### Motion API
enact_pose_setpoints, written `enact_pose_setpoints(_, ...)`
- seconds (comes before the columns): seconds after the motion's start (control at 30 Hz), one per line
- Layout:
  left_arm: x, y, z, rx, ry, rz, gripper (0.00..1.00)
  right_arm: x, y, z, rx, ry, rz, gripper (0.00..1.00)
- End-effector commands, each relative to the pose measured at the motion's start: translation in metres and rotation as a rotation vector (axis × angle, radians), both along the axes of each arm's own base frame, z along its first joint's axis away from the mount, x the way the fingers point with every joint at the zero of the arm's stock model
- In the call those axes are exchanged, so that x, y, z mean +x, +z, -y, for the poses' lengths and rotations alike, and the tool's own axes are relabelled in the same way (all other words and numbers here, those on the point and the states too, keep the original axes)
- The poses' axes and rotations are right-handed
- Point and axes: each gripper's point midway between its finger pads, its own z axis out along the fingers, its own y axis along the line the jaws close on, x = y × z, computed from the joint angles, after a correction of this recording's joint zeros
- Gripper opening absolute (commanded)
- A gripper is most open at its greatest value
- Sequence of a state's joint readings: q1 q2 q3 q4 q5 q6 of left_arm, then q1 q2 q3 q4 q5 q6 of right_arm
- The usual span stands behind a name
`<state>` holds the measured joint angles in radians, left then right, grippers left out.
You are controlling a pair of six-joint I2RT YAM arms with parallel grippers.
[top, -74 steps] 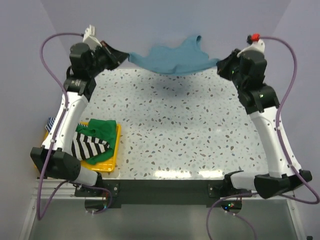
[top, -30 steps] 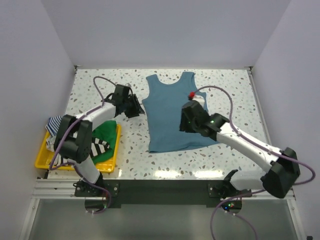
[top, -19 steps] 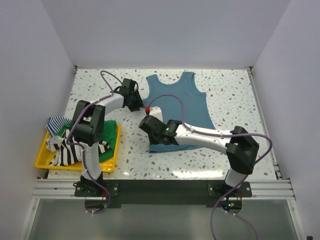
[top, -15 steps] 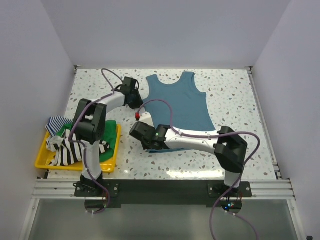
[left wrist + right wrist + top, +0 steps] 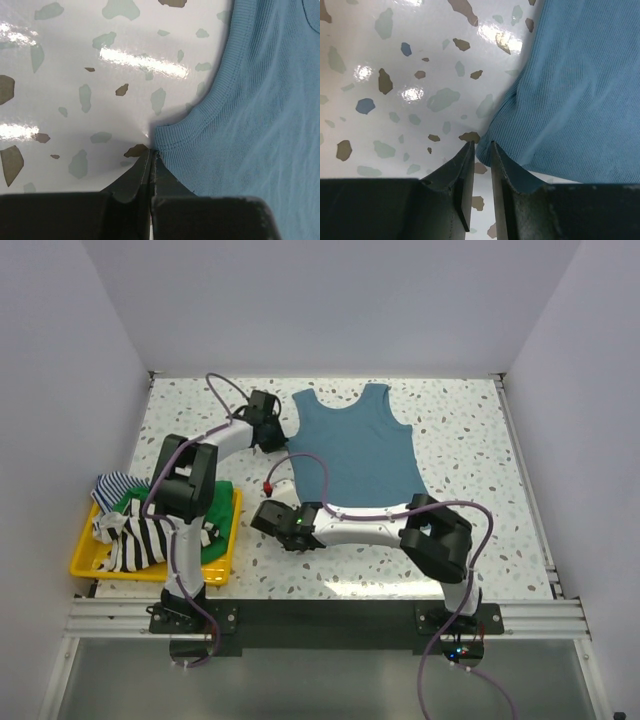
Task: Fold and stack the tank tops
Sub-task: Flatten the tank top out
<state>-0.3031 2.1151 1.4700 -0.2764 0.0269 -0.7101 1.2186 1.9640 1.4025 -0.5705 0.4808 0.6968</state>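
Where the tank top (image 5: 355, 445) (teal) lies, the left hand (image 5: 151, 156) pinches it.

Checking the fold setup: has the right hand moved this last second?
Yes. The right hand went left across the teal tank top to its near-left corner, nearer the yellow tray.

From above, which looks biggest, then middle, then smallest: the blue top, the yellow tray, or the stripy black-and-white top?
1. Teal-blue tank top, spread flat.
2. Yellow tray.
3. Black-and-white striped top, bunched up on the tray, so it may really be bigger.
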Motion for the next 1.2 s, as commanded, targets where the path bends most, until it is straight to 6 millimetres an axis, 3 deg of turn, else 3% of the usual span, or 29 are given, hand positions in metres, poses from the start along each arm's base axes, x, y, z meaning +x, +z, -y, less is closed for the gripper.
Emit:
enact_pose_setpoints(0.0, 0.007, -0.011, -0.013, 0.067, 0.011, -0.005, 0.0, 0.001, -0.007, 0.001, -0.008, -0.02, 0.023, 0.23)
enact_pose_setpoints(0.3, 0.015, -0.002, -0.014, 0.065, 0.014, 0.011, 0.0, -0.008, -0.023, 0.006, -0.029, -0.012, -0.012, 0.23)
enact_pose_setpoints(0.4, 0.016, 0.0, -0.014, 0.067, 0.011, 0.018, 0.0, -0.009, -0.026, 0.005, -0.031, -0.01, -0.018, 0.19)
enact_pose_setpoints(0.5, 0.018, 0.002, -0.014, 0.067, 0.009, 0.022, 0.0, -0.01, -0.026, 0.006, -0.032, -0.011, -0.021, 0.09)
enact_pose_setpoints(0.57, 0.019, 0.002, -0.015, 0.073, 0.008, 0.025, 0.0, -0.009, -0.022, 0.005, -0.026, -0.011, -0.017, 0.0)
enact_pose_setpoints(0.97, 0.032, 0.012, -0.03, 0.099, 0.025, 0.045, 0.0, -0.024, 0.049, 0.015, 0.08, 0.012, 0.045, 0.0)
enact_pose_setpoints(1.07, 0.033, 0.012, -0.029, 0.094, 0.018, 0.047, 0.0, -0.026, 0.058, 0.02, 0.098, 0.014, 0.05, 0.0)
enact_pose_setpoints(1.17, 0.033, 0.014, -0.027, 0.085, 0.01, 0.051, 0.0, -0.025, 0.069, 0.022, 0.113, 0.01, 0.068, 0.16)
